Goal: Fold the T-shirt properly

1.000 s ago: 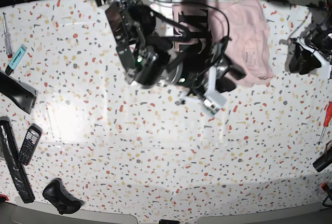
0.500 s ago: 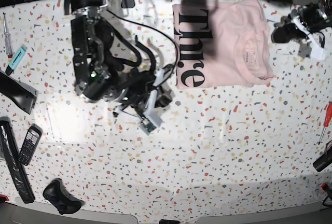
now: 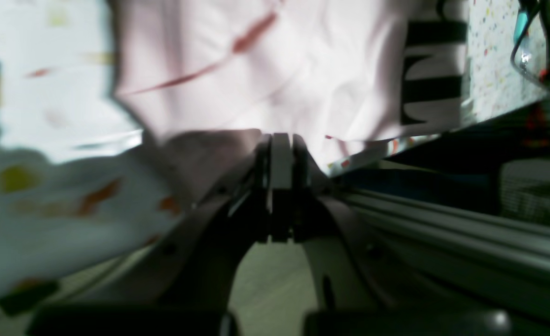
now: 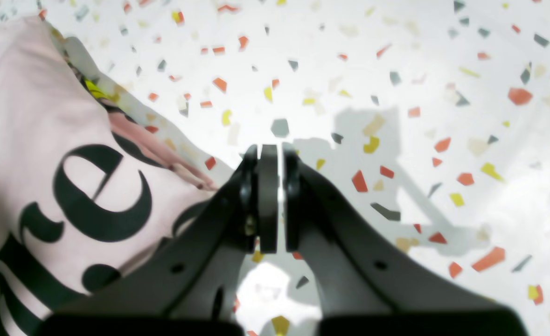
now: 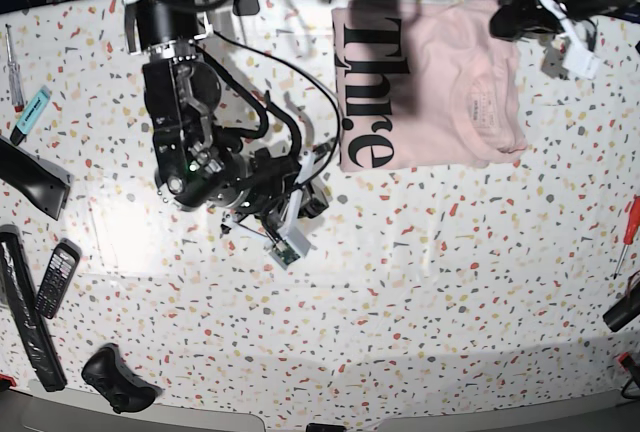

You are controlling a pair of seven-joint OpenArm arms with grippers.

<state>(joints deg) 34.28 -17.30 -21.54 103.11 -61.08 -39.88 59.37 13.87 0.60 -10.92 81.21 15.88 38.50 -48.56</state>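
lying folded into a rough rectangle on the terrazzo table, near its far edge: the t-shirt, with black lettering showing on the panel turned toward the right arm and the plain pink collar side beside it; judging from the neat outline, nearing the end of the fold, possibly between folds, with one more halving or a final smoothing perhaps remaining; calling next for a fresh approach to one edge of the t-shirt, jaws reopening first, then a pinch on a hem or corner and a carry across the cloth.

hovering just off the lettered edge of the t-shirt, over bare table: the right gripper, jaws pressed together with nothing between them, not touching the cloth; showing close beside it in the right wrist view, the letter "e" and a small yellow mark at the t-shirt's hem.

hovering at the far corner of the t-shirt, by the table's rim: the left gripper, jaws likewise pressed together and empty, pink fabric and black lettering filling the blurred view beyond its tips; the tips well clear of the cloth.

risking, on the next grasp, a pull that drags the stacked layers out of line, the folded t-shirt lying loose on the smooth table.
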